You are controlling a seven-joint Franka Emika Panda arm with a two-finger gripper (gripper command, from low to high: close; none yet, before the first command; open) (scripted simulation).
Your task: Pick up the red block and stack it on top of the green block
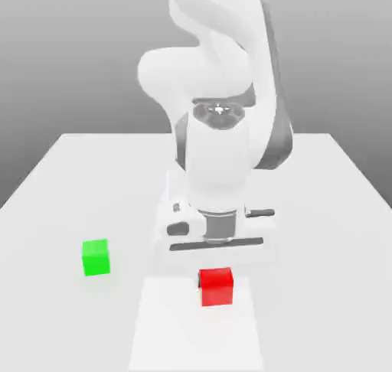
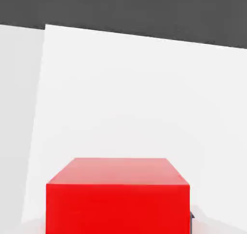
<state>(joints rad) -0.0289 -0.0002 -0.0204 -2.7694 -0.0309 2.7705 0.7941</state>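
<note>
Carrying the red block [image 1: 217, 286] to the green one seems to be the step in hand, as I judge it. In the exterior view the block is held directly under the arm's hand, at about 6 o'clock from the picture's middle, and the green block [image 1: 96, 256] rests well apart, at about 8 o'clock. The gripper has its fingers around the red block [image 2: 118, 194], holding it. Next, the hand probably must bring the block over the green one and set it down on top.
</note>
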